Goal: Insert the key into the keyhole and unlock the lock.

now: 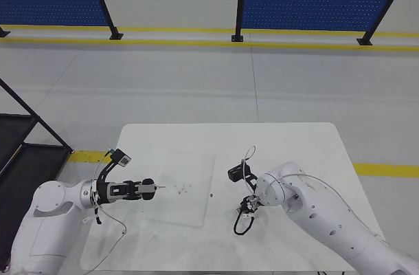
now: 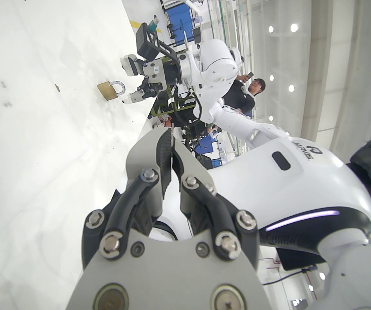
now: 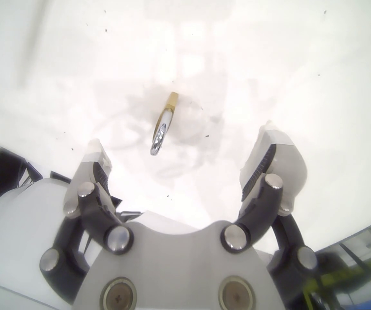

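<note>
With the key (image 2: 172, 130) clamped in the left end effector (image 2: 171, 140), the padlock (image 3: 165, 118) was best seized by its body in the spread right end effector (image 3: 182, 145)

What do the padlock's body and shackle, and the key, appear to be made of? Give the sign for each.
Padlock body: likely brass, matt golden-yellow. Shackle: probably chromed steel, silvery with bright mirror glints. Key, pinched in the left tool: seemingly metal, a thin grey edge; finish unclear.

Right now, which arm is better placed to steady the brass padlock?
Right. The right gripper hangs open at the brass padlock; the left gripper, farther off, is shut on the thin metal key.
</note>
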{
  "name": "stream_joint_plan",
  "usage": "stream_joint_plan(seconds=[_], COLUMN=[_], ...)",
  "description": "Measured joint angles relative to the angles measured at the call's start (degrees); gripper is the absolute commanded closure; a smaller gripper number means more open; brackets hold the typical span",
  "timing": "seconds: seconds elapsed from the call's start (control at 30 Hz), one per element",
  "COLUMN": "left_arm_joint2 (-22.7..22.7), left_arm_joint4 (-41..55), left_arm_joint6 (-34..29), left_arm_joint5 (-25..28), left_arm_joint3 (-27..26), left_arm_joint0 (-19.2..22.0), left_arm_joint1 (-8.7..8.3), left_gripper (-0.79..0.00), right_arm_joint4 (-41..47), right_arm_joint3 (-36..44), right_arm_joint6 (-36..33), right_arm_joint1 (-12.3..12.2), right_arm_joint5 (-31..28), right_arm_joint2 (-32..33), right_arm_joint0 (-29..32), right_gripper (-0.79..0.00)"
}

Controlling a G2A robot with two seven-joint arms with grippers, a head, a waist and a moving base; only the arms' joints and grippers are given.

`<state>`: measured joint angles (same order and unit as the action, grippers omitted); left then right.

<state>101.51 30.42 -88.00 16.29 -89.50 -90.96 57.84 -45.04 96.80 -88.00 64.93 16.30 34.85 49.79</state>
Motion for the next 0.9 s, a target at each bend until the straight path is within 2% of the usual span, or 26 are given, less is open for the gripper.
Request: stream_joint_plan(seconds=[0.1,0.23,0.3,0.47,0.5,0.9], left_arm_joint2=[0.0,0.0,0.0,0.0,0.0,0.0], left_arm_joint4=[0.0,0.0,0.0,0.0,0.0,0.0], left_arm_joint6=[0.0,0.0,0.0,0.0,0.0,0.0], left_arm_joint5=[0.0,0.0,0.0,0.0,0.0,0.0], left_arm_joint3=[0.0,0.0,0.0,0.0,0.0,0.0], left_arm_joint0=[0.0,0.0,0.0,0.0,0.0,0.0], left_arm_joint1=[0.00,0.00,0.00,0.00,0.00,0.00], left_gripper=[0.000,0.000,0.000,0.000,0.000,0.000], right_arm_joint4=[0.7,1.5,1.8,2.2,2.2,1.1], right_arm_joint3=[-0.6,-1.5,-2.1,-3.6,-3.8,-6.2], right_arm_joint6=[0.0,0.0,0.2,1.0,1.2,2.3], right_arm_joint1=[0.1,0.6,1.0,1.8,1.9,2.9], right_arm_joint5=[0.0,0.0,0.1,1.0,1.2,2.3], right_arm_joint2=[-0.9,-1.9,-2.5,-3.6,-3.8,-4.4], right_arm_joint0=[-0.6,-1.3,-1.6,-2.0,-2.1,-2.2], right_gripper=[-0.785,-0.702,-0.640,-0.406,-0.388,-0.339])
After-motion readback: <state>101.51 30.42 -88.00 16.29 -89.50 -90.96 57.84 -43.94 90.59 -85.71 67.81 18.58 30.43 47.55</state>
